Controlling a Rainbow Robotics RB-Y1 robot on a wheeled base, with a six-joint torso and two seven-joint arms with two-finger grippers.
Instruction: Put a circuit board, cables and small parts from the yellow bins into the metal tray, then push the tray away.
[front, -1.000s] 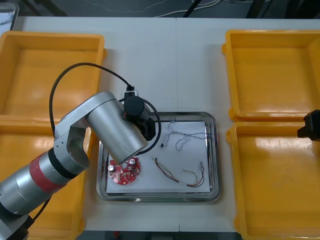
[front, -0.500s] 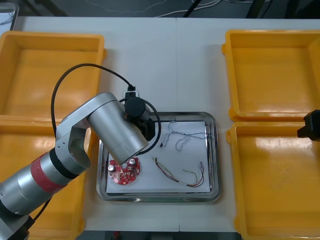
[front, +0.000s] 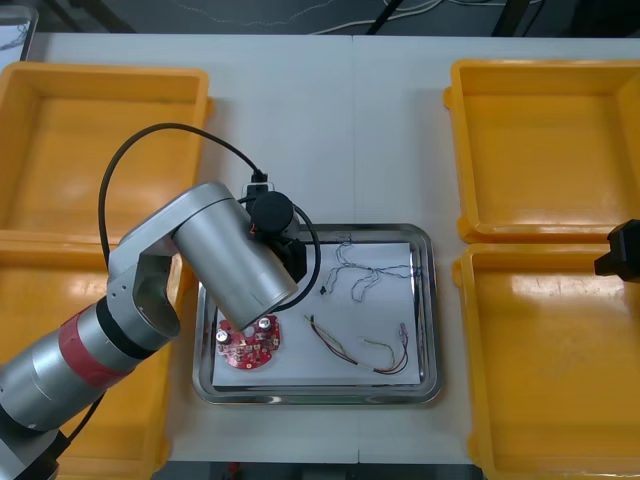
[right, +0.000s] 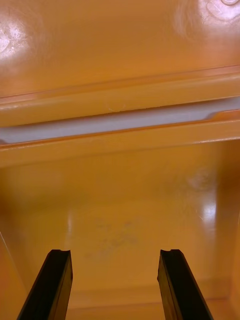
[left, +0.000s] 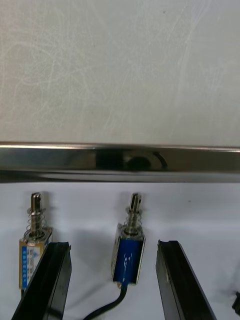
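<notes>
The metal tray (front: 425, 300) sits in the middle of the desk (front: 350, 130), nearer its front edge, between the yellow bins (front: 100, 76). It is shiny at the rim and white inside. A round red circuit board (front: 248, 342) lies in the tray's front left corner. A thin twisted blue and white cable (front: 365, 270) sprawls by the tray's far right corner, and a red and yellow cable (front: 360, 350) curls along the front edge.

The left gripper (left: 113, 244) hovers over the left part of the tray with its jaws spread apart and holding nothing. Between the fingers lies a small metal part (left: 129, 255) with a blue body, a spring pin and a black lead. A second small part (left: 33, 247), yellow-labelled, lies just outside one finger. Both point at the tray's rim.

The right gripper (right: 114, 252) is parked at the desk's right edge, over a bin, jaws apart and empty.
</notes>
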